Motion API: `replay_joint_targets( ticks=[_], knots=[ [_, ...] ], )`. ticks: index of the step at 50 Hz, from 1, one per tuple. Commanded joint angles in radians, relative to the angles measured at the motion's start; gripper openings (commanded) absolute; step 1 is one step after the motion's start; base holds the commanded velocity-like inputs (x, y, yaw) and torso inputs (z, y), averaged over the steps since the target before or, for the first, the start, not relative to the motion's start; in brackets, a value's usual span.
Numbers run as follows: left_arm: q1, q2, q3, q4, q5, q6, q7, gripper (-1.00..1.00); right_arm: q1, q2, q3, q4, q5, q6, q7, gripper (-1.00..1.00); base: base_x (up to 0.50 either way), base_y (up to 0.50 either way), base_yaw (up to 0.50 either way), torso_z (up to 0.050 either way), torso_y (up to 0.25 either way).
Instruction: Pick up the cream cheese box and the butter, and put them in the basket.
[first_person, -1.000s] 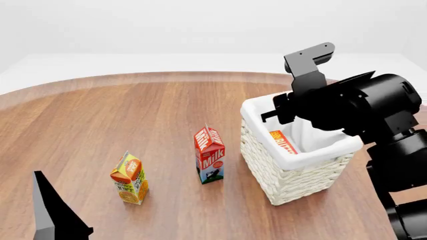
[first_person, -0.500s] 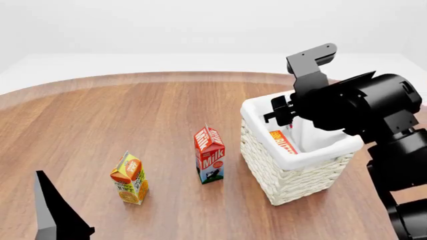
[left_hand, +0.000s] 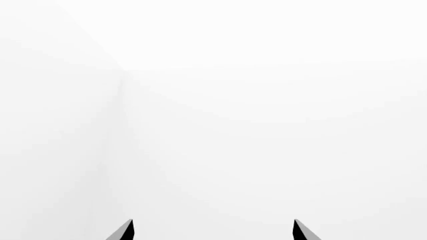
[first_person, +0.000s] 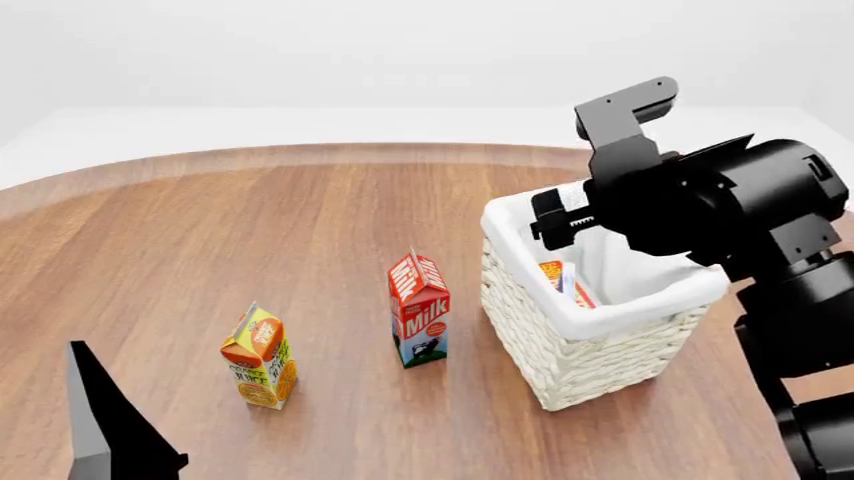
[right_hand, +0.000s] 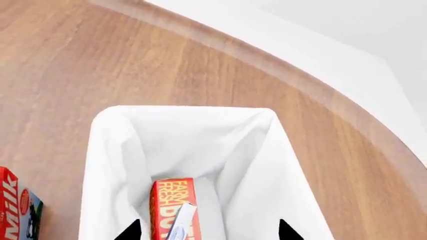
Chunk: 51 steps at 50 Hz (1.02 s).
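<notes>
Right tool (first_person: 561, 222) hangs above the basket (first_person: 514, 215), over the rim side nearest the milk carton (first_person: 419, 310). In the right wrist view its two dark fingertips (right_hand: 131, 231) stand well apart with nothing between them, so it is spread wide and empty. Below it, inside the basket's white liner, the butter (right_hand: 165, 205) lies on the floor of the basket with its red, yellow-lettered face up. The cream cheese box (right_hand: 180, 219), a thin white box, rests on top of the butter, tilted. Both task things therefore appear to be inside the basket, and the job looks all but finished.

What seems left is pulling the right tool clear. That is best done by lifting straight up from the basket before swinging sideways, so the open fingers do not catch the folded cloth at the rim or drag the basket across the wooden surface (first_person: 267, 230).

The left tool (left_hand: 212, 235) is away from the basket at the near edge of the surface. Its wrist view shows only blank white beyond two fingertips set apart, so it is open and holds nothing.

Beside the basket the milk carton stands upright on the surface, apart from the wicker wall. The orange juice carton (first_person: 258, 357) stands farther from the basket, beyond the milk carton. Neither lies under the right arm, so nothing appears to block an upward retreat.
</notes>
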Motion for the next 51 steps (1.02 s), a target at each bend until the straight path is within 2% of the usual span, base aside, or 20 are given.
replay_joint_targets(
  ticks=[1,7,17,26,35,42,51],
  knots=[
    [0.002,0.000,0.001,0.019,0.002,-0.018,-0.003,1.00,-0.014,0.029,0.044,-0.086,0.036,0.015,0.043,1.00,0.00,0.00,0.00,0.000,0.000],
    [-0.003,0.000,0.001,-0.024,0.000,0.021,0.001,1.00,-0.067,0.095,0.129,-0.288,0.118,0.040,0.119,1.00,0.00,0.00,0.00,0.000,0.000],
    [0.006,0.000,0.002,0.016,0.009,-0.011,-0.003,1.00,-0.197,0.205,0.277,-0.629,0.258,0.021,0.237,1.00,0.00,0.00,0.00,0.000,0.000],
    [0.005,-0.004,0.004,0.031,0.009,-0.027,-0.002,1.00,-0.371,0.294,0.407,-0.843,0.315,-0.109,0.262,1.00,0.00,0.00,0.00,0.000,0.000],
    [-0.002,-0.006,0.005,0.004,0.005,-0.007,0.002,1.00,-0.629,0.368,0.516,-1.017,0.267,-0.317,0.218,1.00,0.00,0.00,0.00,0.000,0.000],
    [-0.009,-0.004,0.011,-0.010,0.007,-0.005,0.004,1.00,-0.892,0.402,0.575,-1.124,0.123,-0.548,0.106,1.00,0.00,0.00,0.00,0.000,0.000],
    [-0.008,-0.003,0.016,0.012,0.014,-0.029,0.003,1.00,-1.274,0.386,0.699,-1.186,-0.085,-0.907,-0.019,1.00,0.00,0.00,0.00,0.000,0.000]
  ],
)
